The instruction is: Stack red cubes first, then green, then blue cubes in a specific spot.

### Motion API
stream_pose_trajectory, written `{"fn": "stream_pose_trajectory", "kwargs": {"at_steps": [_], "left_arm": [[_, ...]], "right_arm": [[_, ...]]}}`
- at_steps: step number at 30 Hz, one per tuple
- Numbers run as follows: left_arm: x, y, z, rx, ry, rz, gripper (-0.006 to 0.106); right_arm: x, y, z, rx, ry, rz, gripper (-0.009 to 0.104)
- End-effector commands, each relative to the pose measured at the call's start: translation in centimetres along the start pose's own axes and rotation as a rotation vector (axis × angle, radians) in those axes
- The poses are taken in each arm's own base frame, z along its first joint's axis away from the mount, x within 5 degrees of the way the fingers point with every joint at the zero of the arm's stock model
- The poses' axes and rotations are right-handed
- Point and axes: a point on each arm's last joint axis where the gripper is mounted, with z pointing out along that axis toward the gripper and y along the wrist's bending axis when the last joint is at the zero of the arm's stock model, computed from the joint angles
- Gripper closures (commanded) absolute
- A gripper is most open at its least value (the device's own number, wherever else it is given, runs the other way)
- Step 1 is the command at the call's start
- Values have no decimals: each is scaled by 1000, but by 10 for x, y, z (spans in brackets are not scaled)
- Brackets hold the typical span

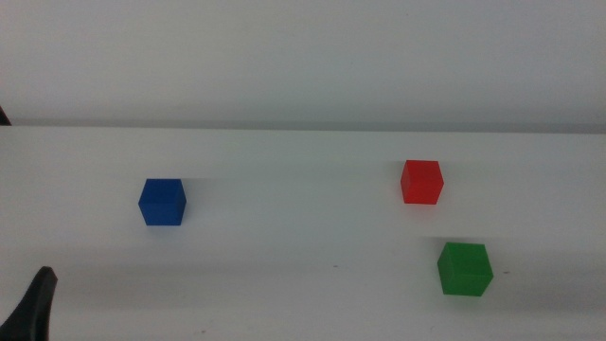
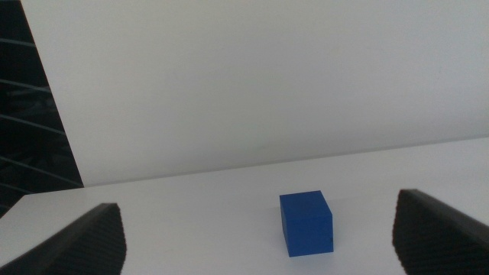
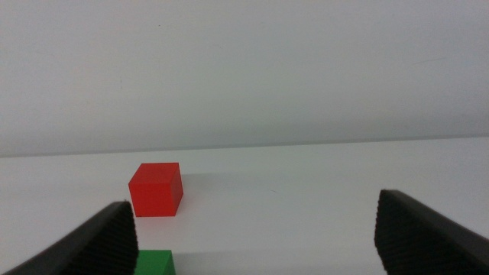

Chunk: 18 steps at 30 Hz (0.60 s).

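red cube (image 1: 421, 181), green cube (image 1: 464, 269), blue cube (image 1: 163, 202), one each

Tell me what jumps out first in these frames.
Three bright cubes sit apart, unstacked, on the white table: the blue cube alone at left, the red cube at right, the green cube nearer the camera than it. The left pincer hangs open facing blue; the right pincer is open facing red.

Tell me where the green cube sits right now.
In the middle view the green cube sits on the white table at the near right, just in front of the red cube and far from the blue cube.
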Motion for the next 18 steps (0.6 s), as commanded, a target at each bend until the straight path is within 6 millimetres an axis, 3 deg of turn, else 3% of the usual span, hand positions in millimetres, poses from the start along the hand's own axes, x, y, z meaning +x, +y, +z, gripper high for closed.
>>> {"fn": "stream_pose_trajectory", "kwargs": {"at_steps": [1,13,18], "left_arm": [[10,0,-1,-3,-15,-14,7],[10,0,-1,-3,-15,-11,7],[10,0,-1,-3,-15,-10,7]], "right_arm": [[11,-1,0,7,-12,1,13],[10,0,0,5,-29,-4,13],[-22,0,-1,6,29,27,13]]}}
